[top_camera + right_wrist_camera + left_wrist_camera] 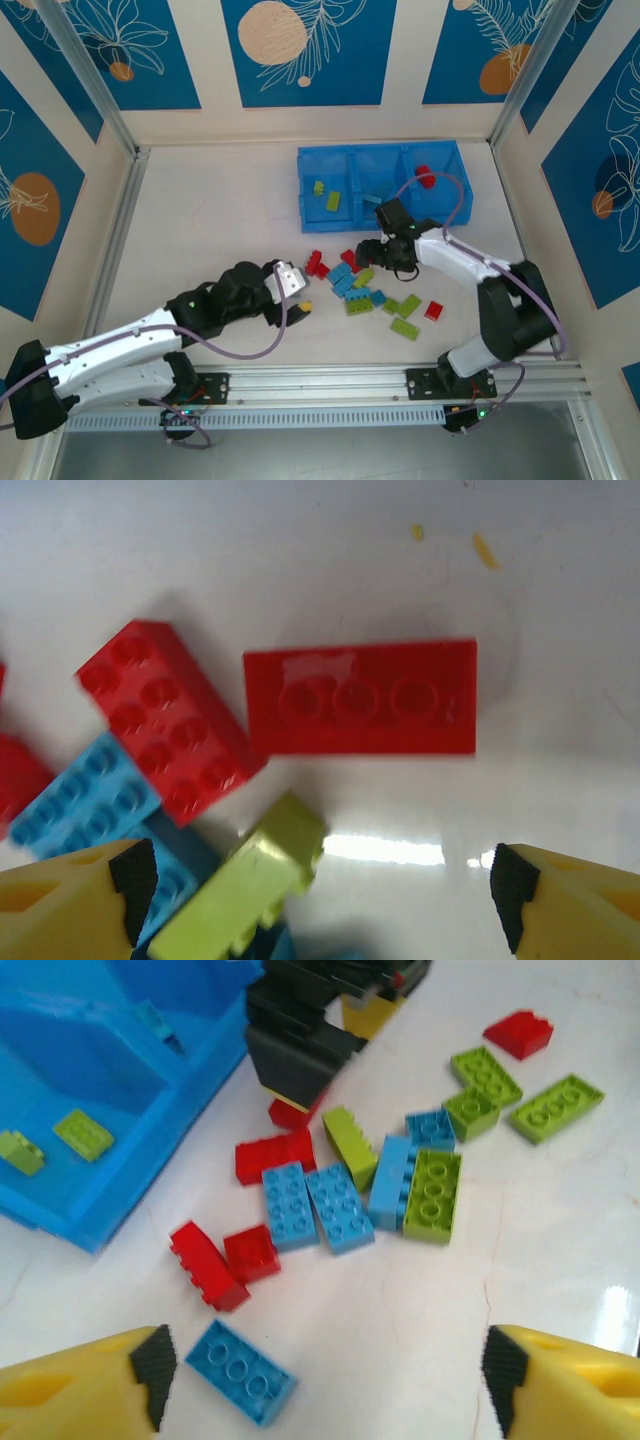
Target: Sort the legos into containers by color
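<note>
My right fingers (60, 895) stand apart and empty. The red lego (360, 697) lies on the surface (300, 540) just ahead, its long axis running finger to finger. My left fingers (80, 1385), also apart, hover by a blue lego (240, 1370).

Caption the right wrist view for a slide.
Open right gripper above an underside-up red lego on the white table, beside a stud-up red lego, a blue lego and a lime lego.
</note>
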### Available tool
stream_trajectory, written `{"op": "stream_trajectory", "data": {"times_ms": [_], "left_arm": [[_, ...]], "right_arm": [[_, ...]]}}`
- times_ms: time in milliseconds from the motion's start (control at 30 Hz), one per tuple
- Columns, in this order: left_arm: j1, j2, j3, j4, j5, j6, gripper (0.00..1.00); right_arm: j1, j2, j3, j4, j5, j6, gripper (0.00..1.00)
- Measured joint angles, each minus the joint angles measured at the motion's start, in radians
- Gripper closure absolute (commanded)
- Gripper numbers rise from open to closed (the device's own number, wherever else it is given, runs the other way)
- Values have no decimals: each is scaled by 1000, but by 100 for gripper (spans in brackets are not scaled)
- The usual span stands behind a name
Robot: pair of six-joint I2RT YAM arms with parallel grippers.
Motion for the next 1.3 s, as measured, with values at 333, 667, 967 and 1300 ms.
{"op": "stream_trajectory", "data": {"times_ms": [333, 667, 967, 1300], "left_arm": [[0, -19, -118, 78, -18, 41, 0], [0, -70, -130, 112, -36, 40, 0], [0, -106, -153, 127, -43, 40, 0], [0, -243, -213, 168, -62, 40, 0]], "right_arm": [[-12, 173, 82, 23, 26, -24, 17], [-12, 211, 105, 29, 95, -19, 43], [-2, -10, 0, 28, 152, 34, 52], [-259, -498, -56, 147, 114, 125, 55]]}}
